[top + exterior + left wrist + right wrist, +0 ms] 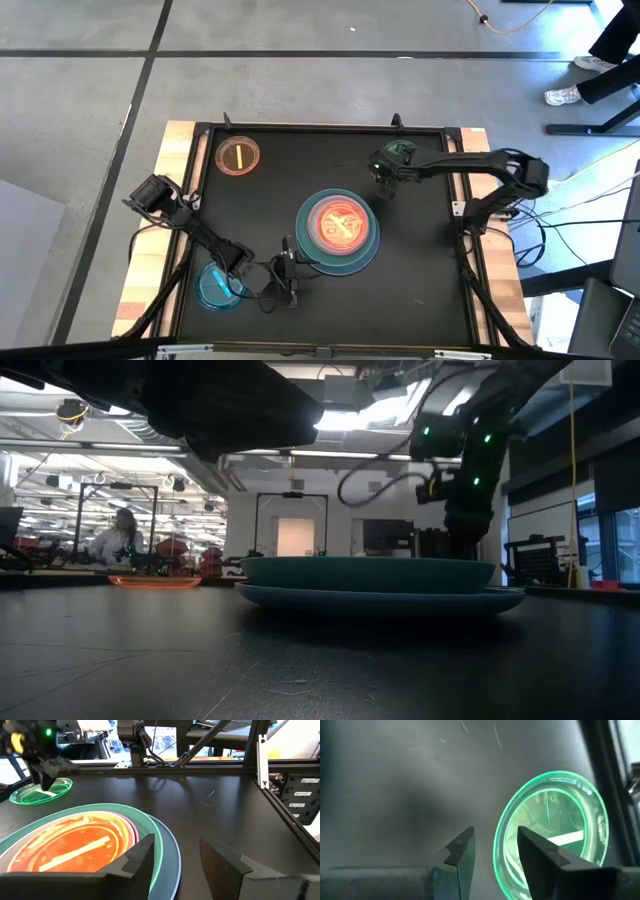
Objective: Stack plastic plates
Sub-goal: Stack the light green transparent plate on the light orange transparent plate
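A stack of plates [337,232] sits mid-table: light blue at the bottom, teal-green on it, then hot pink, and a translucent orange one on top [75,847]. My left gripper [172,845] is open and level, just off the stack's near-left rim [288,262]. A small green plate [552,827] lies flat at the far right. My right gripper [495,837] is open above it, pointing down, with one finger outside its rim and one over its inside [383,175]. An amber small plate [238,156] lies far left, and a cyan one [217,287] lies near left.
A raised black frame [455,200] borders the dark table. The cyan plate lies under my left arm. Bare tabletop [420,290] lies near right of the stack. Cables trail beside the right arm's base. A person sits far off in the room [118,535].
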Motion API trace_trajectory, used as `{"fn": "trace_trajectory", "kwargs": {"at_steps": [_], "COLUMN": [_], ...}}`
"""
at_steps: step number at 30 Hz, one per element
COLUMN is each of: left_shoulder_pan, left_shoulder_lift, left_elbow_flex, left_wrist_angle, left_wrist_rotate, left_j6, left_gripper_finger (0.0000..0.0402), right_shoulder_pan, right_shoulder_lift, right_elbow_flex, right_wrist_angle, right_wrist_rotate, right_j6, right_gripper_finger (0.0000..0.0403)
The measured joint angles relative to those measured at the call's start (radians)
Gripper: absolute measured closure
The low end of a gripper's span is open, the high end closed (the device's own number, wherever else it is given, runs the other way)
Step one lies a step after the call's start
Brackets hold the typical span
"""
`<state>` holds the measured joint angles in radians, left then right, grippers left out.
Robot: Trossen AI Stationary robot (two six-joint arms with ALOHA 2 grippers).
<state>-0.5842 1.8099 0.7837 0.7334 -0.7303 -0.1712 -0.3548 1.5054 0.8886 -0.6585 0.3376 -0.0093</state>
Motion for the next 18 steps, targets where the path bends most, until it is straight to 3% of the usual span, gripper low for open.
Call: {"fn": "trace_trajectory", "kwargs": {"at_steps": [13, 18], "left_shoulder_pan": [0.000, 0.000], "left_shoulder_lift": [0.000, 0.000], "left_elbow_flex": [0.000, 0.000], "left_wrist_angle": [-0.006, -0.008], "left_wrist_rotate": [0.001, 0.019], "left_j6": [-0.006, -0.006], "left_gripper_finger": [0.0253, 0.0253], "right_shoulder_pan": [-0.115, -0.122], "right_shoulder_lift": [0.210, 0.223], "right_elbow_flex": [0.005, 0.004], "right_wrist_angle": [0.080, 0.087], "right_wrist_rotate": [0.010, 0.003], "right_j6": [-0.025, -0.027], "right_gripper_finger": [0.0264, 0.0296]}}
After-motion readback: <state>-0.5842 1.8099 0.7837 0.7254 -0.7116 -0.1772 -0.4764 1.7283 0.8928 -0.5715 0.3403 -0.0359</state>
